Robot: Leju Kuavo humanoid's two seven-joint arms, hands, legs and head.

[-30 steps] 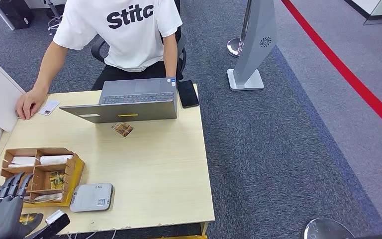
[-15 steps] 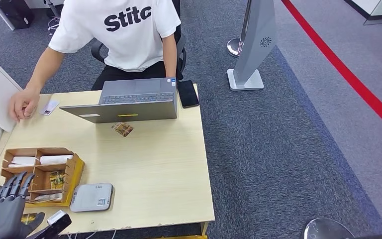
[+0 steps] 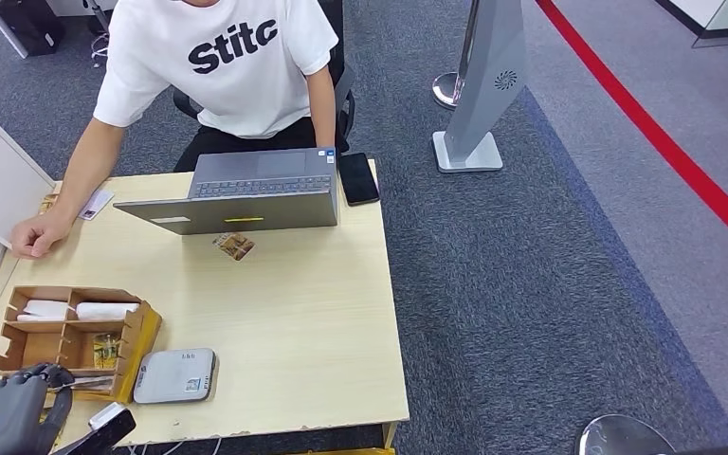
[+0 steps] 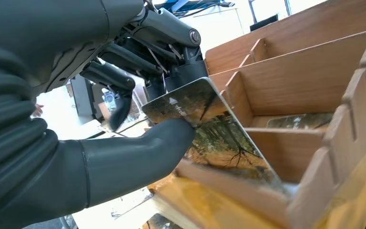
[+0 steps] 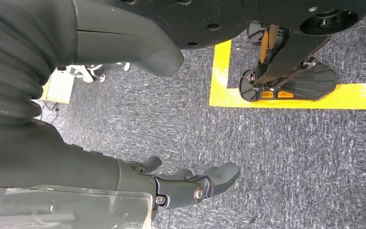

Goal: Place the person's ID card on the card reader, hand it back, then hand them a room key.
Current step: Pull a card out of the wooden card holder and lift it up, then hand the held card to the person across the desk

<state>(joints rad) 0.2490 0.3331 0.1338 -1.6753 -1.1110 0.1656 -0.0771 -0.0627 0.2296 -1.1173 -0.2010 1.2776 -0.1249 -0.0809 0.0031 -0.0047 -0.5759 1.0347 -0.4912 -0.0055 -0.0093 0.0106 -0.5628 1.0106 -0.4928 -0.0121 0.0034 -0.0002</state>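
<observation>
I have the left hand [image 4: 124,119] down at the near end of the wooden organizer [image 3: 19,336], and its thumb and fingers are pinched on a room key card [image 4: 209,129] with a forest print. The card stands tilted, its free end down inside the compartment just ahead of the hand, leaning across a wooden divider. More cards lie in the compartments beyond the fingers. The card reader [image 3: 175,375] sits just beside the hand, on the far side of the organizer wall. The person's hand [image 3: 33,237] rests on the table well beyond my hand, and a small card [image 3: 95,203] lies a little past it, by the laptop [image 3: 246,194].

My right hand [image 5: 190,183] hangs loose over the carpet, fingers gently curled and apart, holding nothing.

My worry is the pinch: it looks to grip the card near one edge only, so if I lift at an angle the low end could catch the divider and lever the card out of my fingers, or drag the light organizer along. A straight pull away from the compartment should be safer
</observation>
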